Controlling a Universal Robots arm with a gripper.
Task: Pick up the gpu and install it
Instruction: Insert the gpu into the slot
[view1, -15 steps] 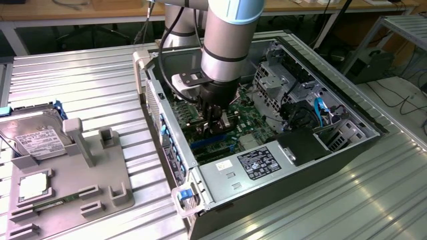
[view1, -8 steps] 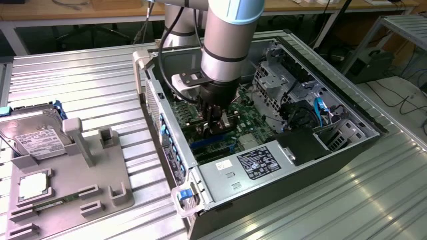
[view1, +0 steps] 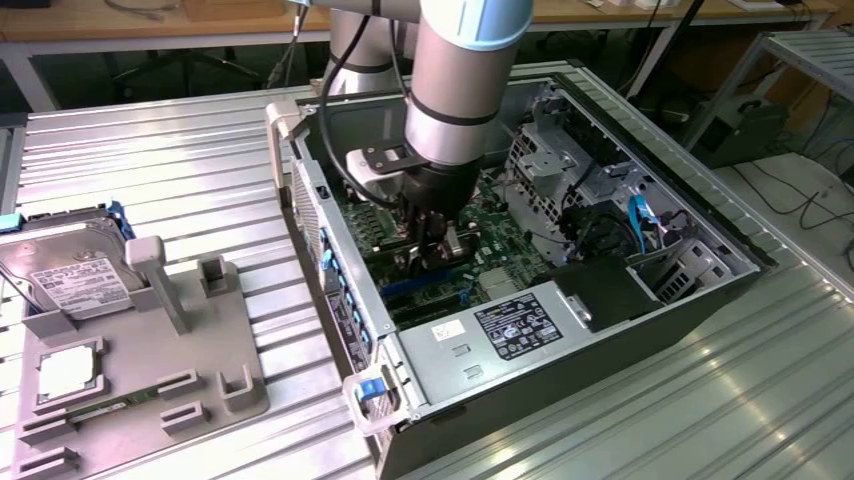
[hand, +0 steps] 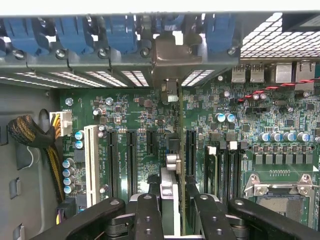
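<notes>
Gripper (hand: 170, 200) is down inside the open computer case (view1: 694, 215), center of frame, fingers clamped on the gpu (hand: 172, 150) standing edge-on over the motherboard (hand: 125, 115) slots.

Silver arm (view1: 447, 100), blue joint cap, black pincer (view1: 434, 235).

Arm vertical, wrist pointing straight down into the open case. Tool (view1: 445, 238) low over the board; in the wrist view tool (hand: 172, 200) has both fingers (hand: 149, 212) closed in against the gpu (hand: 170, 150) edge, card held upright between them.
</notes>
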